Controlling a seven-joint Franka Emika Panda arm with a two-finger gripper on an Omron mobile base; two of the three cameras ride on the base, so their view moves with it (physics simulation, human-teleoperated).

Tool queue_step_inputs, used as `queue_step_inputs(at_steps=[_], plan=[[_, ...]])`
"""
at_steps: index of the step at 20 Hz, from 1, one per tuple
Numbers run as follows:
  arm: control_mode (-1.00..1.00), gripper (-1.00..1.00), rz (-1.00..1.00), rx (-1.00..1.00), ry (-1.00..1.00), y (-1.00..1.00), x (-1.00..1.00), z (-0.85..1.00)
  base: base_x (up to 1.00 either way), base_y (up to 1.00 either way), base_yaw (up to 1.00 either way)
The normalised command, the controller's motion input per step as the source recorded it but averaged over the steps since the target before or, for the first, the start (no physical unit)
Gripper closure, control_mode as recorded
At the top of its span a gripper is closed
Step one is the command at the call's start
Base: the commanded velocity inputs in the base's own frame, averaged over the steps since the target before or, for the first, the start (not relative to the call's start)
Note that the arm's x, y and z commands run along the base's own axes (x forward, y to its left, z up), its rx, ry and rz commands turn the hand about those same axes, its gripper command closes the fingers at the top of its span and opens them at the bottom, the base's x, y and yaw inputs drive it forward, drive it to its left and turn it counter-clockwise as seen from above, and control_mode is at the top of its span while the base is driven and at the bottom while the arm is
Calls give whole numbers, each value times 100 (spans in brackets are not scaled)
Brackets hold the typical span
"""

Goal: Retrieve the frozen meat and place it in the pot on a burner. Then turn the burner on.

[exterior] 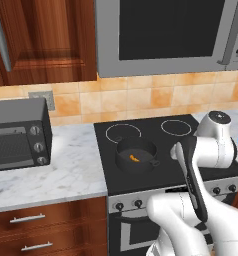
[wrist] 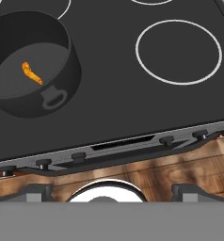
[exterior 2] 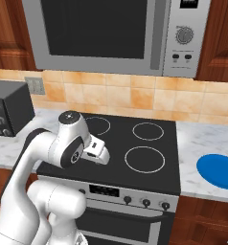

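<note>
The frozen meat [wrist: 32,73] lies inside the pot [wrist: 62,61] on the stove's front-left burner, and my gripper [wrist: 111,189] hangs empty above the stove's front edge, jaws spread wide. The knobs [wrist: 166,140] sit close together, so I risk lighting the wrong burner.

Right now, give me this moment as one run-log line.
meat: in pot | pot: on front-left burner | end effector: open, empty, over stove's front edge | knobs: untouched | next: burner on
</note>
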Motion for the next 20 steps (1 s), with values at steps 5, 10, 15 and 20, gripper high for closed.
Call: queue_step_inputs(at_steps=[5, 10, 15, 20], plan=[[-100, -100, 0, 0, 0, 0, 0, 0, 0, 0, 0], [-100, -100, 0, 0, 0, 0, 0, -2, 0, 0, 0], [-100, -100, 0, 0, 0, 0, 0, 0, 0, 0, 0], [100, -100, 0, 0, 0, 0, 0, 0, 0, -5, 0]])
